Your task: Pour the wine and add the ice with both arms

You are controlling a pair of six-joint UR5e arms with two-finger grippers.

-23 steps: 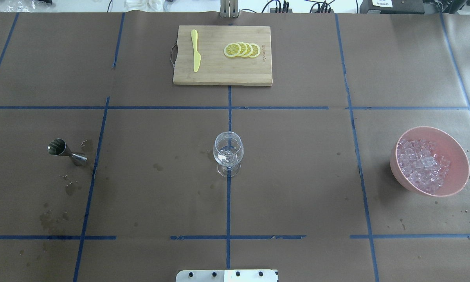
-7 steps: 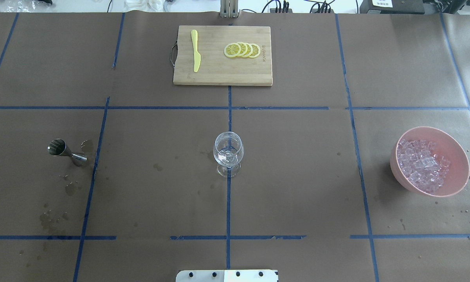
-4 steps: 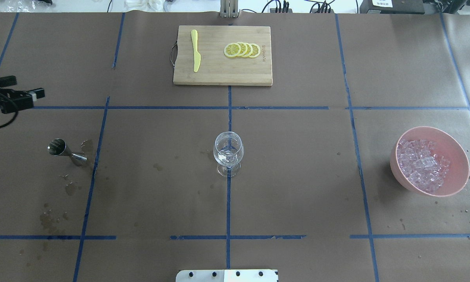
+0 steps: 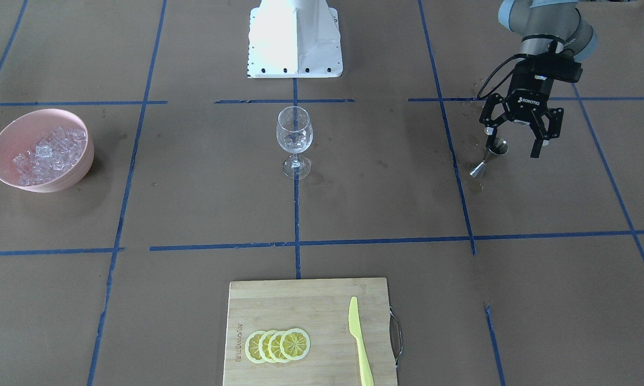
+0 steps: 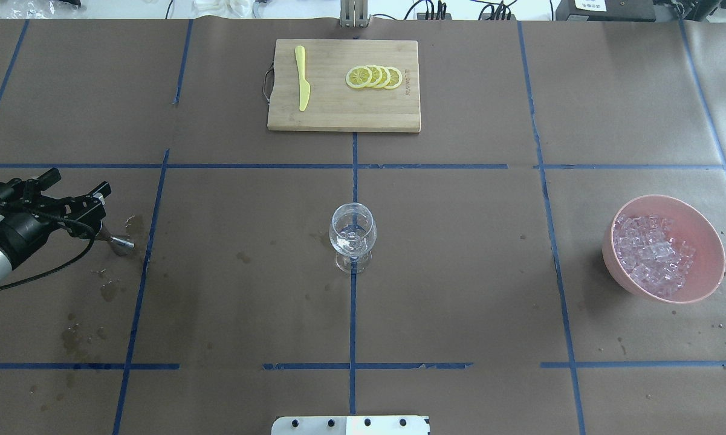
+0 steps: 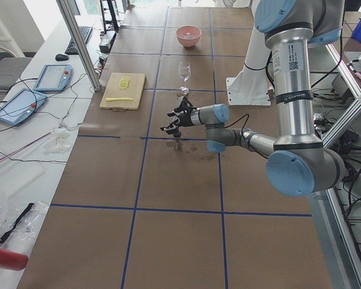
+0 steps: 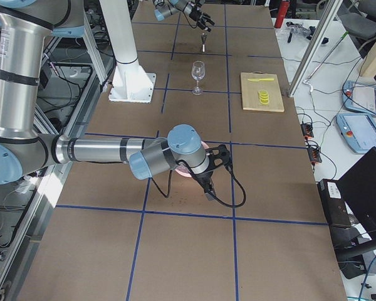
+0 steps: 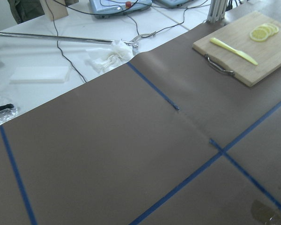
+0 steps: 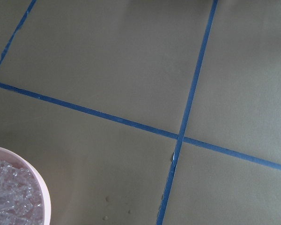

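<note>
A clear wine glass (image 4: 294, 134) stands mid-table, also in the overhead view (image 5: 352, 232). The ice (image 5: 650, 254) fills a pink bowl (image 5: 707, 241) at the table's right end; both also show in the front view, ice (image 4: 48, 153) and bowl (image 4: 5, 134). My left gripper (image 4: 515, 142) is open and empty, hovering over a steel jigger (image 4: 485, 161); in the overhead view the gripper (image 5: 77, 183) hides the jigger's cup, and only its base (image 5: 121, 244) shows. My right gripper (image 7: 214, 172) hangs by the bowl; it is open.
A wooden cutting board (image 5: 343, 84) at the far side carries a yellow knife (image 5: 302, 78) and lemon slices (image 5: 375, 77). The white pedestal (image 4: 295, 37) stands at the robot's side. Wet stains (image 5: 106, 290) mark the paper near the jigger.
My left arm has come into the overhead view from the left and moved down toward the jigger, its open gripper now over the jigger's cup. Glass, bowl and board have not moved.
</note>
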